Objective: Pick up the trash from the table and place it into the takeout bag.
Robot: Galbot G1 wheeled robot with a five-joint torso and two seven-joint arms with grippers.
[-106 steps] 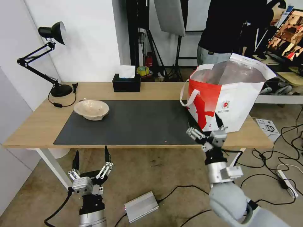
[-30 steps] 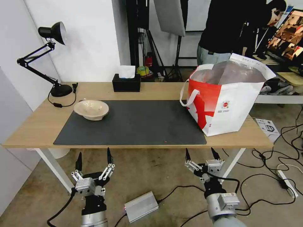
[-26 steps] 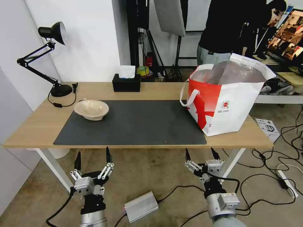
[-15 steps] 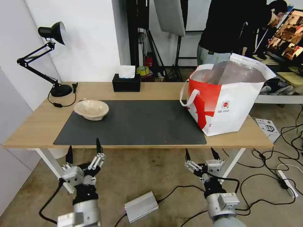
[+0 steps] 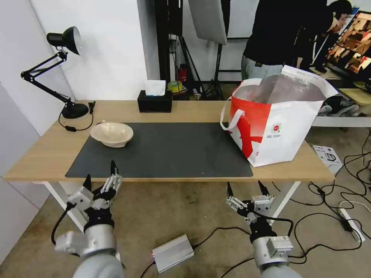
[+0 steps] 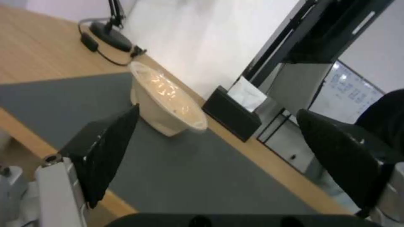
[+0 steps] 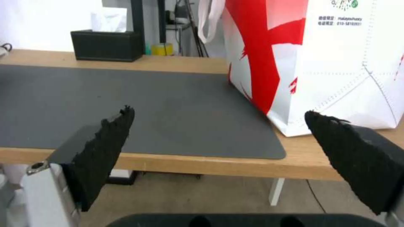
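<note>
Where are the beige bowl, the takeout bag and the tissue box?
beige bowl [image 5: 112, 134], head view, inner hollow of the bowl.
takeout bag [image 5: 288, 131], head view, white front panel near the red logo.
tissue box [image 5: 155, 104], head view, black front face.

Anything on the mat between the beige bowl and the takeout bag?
No. In the head view the stretch of dark grey mat between the beige bowl and the takeout bag lies bare.

On the table [image 5: 46, 154], the bowl [image 5: 112, 134] lies left, the takeout bag [image 5: 280, 123] right, the tissue box [image 5: 155, 101] behind.
</note>
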